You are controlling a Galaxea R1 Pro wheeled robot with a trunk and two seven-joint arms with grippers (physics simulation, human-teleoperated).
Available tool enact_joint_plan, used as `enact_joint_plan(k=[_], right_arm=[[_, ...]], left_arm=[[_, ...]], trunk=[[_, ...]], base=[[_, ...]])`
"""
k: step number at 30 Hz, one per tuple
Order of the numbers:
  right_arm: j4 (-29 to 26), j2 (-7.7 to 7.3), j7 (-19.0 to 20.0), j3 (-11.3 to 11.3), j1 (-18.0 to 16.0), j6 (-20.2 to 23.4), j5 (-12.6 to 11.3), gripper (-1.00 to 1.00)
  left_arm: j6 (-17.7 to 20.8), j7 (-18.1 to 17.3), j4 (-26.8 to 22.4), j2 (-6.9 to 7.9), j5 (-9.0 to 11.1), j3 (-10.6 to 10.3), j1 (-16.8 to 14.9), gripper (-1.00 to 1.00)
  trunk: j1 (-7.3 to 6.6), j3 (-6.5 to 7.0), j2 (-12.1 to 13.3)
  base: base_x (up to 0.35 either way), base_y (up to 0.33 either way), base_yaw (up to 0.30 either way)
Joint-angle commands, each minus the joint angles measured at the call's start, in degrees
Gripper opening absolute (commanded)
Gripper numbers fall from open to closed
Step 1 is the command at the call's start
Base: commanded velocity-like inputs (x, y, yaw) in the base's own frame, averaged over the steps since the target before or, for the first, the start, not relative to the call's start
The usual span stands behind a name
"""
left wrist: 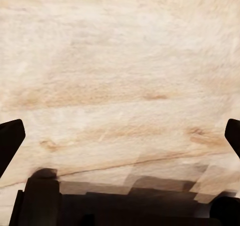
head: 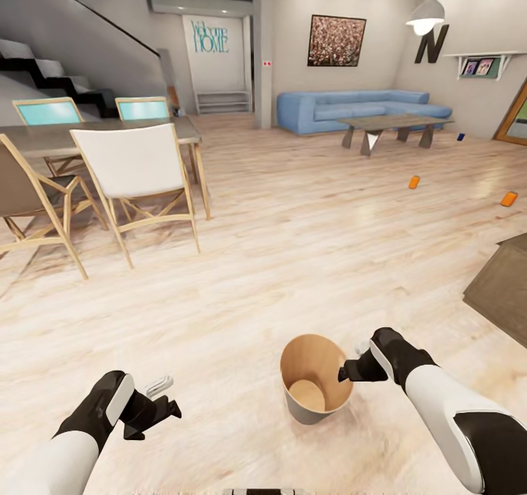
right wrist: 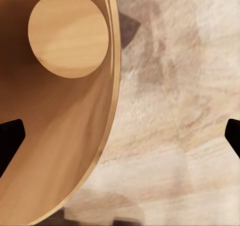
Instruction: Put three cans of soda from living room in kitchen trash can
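Observation:
The tash can (head: 315,385), a greyish bucket with a tan inside, sits low in the head view just ahead of me, mouth up. My right gripper (head: 345,372) is at its right rim. In the right wrist view that gripper (right wrist: 120,141) is open, its fingers straddling the bucket's wall (right wrist: 60,136). My left gripper (head: 162,401) hangs open over bare floor to the bucket's left (left wrist: 120,141). Far off on the living room floor lie two orange cans of soda (head: 414,181) (head: 509,199) and a dark blue one (head: 460,137).
A dining table (head: 44,140) with several chairs, one with a white back (head: 132,162), stands at the left. A blue sofa (head: 359,108) and a coffee table (head: 395,123) are at the back. A dark wooden piece of furniture (head: 505,283) juts in at the right.

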Motion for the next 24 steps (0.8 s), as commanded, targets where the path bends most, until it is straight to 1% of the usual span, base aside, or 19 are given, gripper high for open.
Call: enact_joint_plan(k=[1, 12, 24], right_arm=[[0.0, 0.0, -0.01, 0.0, 0.0, 0.0, -0.01, 1.0], [0.0, 0.07, -0.03, 0.01, 0.0, 0.0, -0.01, 1.0], [0.0, 0.04, -0.02, 0.0, 0.0, 0.0, -0.01, 1.0]], left_arm=[[0.0, 0.0, -0.01, 0.0, 0.02, 0.0, 0.0, 1.0], [0.0, 0.07, -0.02, -0.07, 0.02, 0.0, 0.0, 1.0], [0.0, 0.09, -0.1, -0.37, 0.0, 0.0, 0.0, 1.0]], trunk=[[0.02, -0.23, -0.02], [0.31, -2.67, -0.17], [0.31, -2.67, -0.17]], base=[[0.0, 0.0, 0.0], [0.0, 0.0, 0.0], [0.0, 0.0, 0.0]])
